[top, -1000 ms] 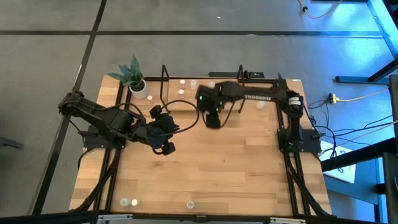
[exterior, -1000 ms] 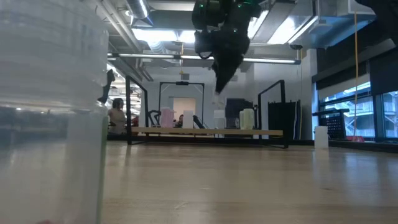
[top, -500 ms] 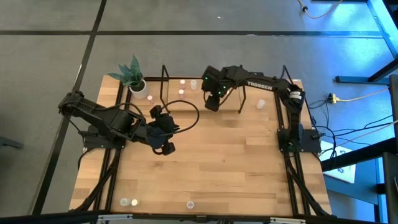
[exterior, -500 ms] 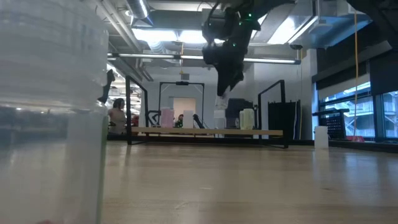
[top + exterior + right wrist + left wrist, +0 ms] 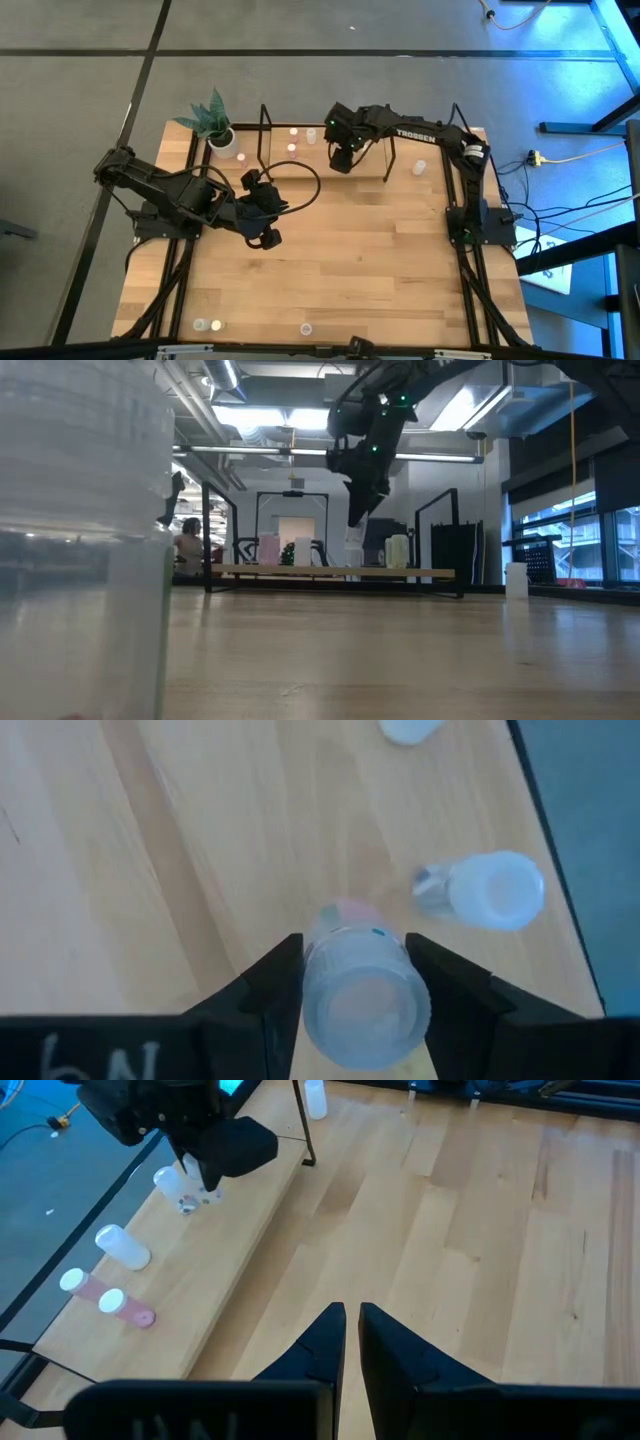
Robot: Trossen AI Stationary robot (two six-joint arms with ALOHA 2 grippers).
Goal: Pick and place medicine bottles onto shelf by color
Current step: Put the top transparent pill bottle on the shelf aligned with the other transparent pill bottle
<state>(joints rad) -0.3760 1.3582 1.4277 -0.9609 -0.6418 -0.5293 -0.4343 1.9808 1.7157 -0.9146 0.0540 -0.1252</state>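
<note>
Light-wood shelf board with thin black metal rod frame (image 5: 300, 165) sits along the far edge of the wooden desk (image 5: 350, 260); that's where the action is. Right end effector (image 5: 341, 160) hangs above the shelf, pinching a small translucent whitish cylindrical medicine bottle (image 5: 362, 995) between its fingers (image 5: 275, 975). Right wrist view looks straight down the bottle, and a pinkish tint shows at its far end, so probably a pink one, though that can't be confirmed. Low view puts the bottle just above the board, not yet seated.

Step in hand: placing, final descent onto the shelf.

On the board already: a whitish bottle standing upright close to the held one (image 5: 485, 892), plus another at the frame edge (image 5: 405, 728). Left wrist view shows two white-capped pink bottles together at one end of the shelf (image 5: 105, 1295) and a white one beside them (image 5: 122, 1247).

Next move, as a judgement: lower straight down until the base touches wood, spread the fingers, lift clear vertically. Gap to the upright neighbour is small, so any sideways drift could knock it. If the held bottle is pink, this spot looks apart from the pink pair.

Left end effector (image 5: 350, 1342) is pressed together, empty, parked over mid-desk. Three small whitish bottles (image 5: 207, 325) wait near the desk's front edge.
</note>
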